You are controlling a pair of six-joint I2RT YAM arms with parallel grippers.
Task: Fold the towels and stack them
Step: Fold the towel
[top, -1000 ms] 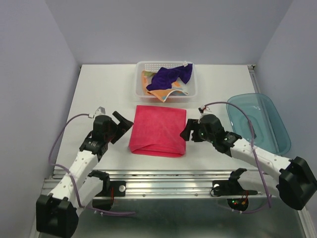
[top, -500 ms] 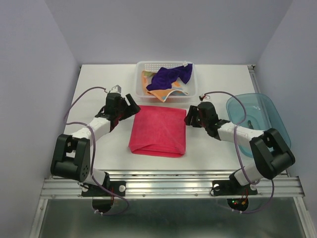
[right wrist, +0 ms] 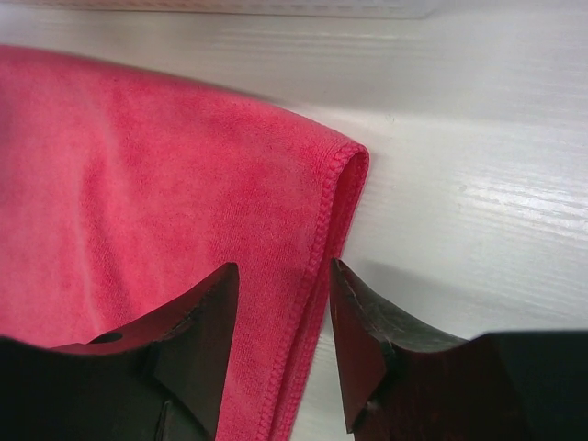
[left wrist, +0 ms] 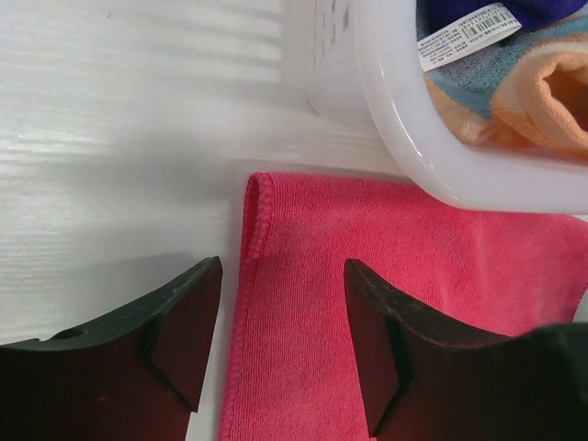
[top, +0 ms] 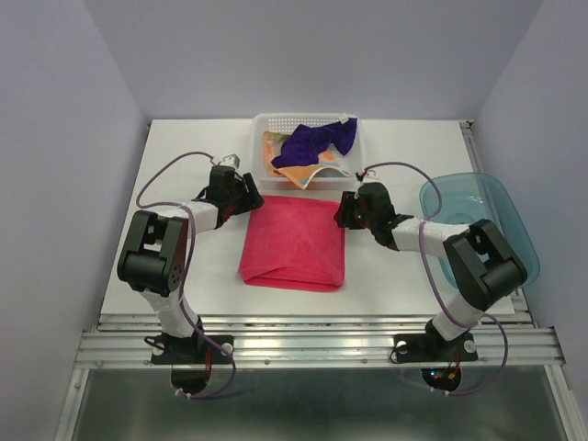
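The hot pink towel (top: 294, 241) lies flat in the middle of the white bench (top: 184, 147), and its near edge looks doubled over.

The left pincer (top: 250, 195) is at the towel's far left corner. In the left wrist view its jaws stand apart and clamp nothing. 1 dark finger (left wrist: 175, 331) is over bare bench just outside the towel's hem, the other (left wrist: 386, 349) is over the pink cloth, and the hem runs up through the gap. Whether the tips touch the cloth cannot be told.

The right pincer (top: 344, 209) is at the towel's far right corner, also with its jaws apart and nothing gripped. In the right wrist view the stitched right hem passes between its 2 fingers. 1 finger (right wrist: 184, 349) is above the cloth and the other (right wrist: 386, 358) is above the bench beside the towel.

Just beyond the towel's far edge stands the white perforated basket (top: 256, 152), its near wall right at that edge. It holds the other 2 towels, crumpled. The orange towel (top: 299, 173) lies on the side nearest the pink towel. The dark purple towel (top: 317, 140) is draped on top of it, farther from the pink towel. A white barcode label (left wrist: 459, 35) shows on the cloth inside the rim.

To the right of the pink towel, well apart from it, sits a translucent teal tray (top: 487, 207).
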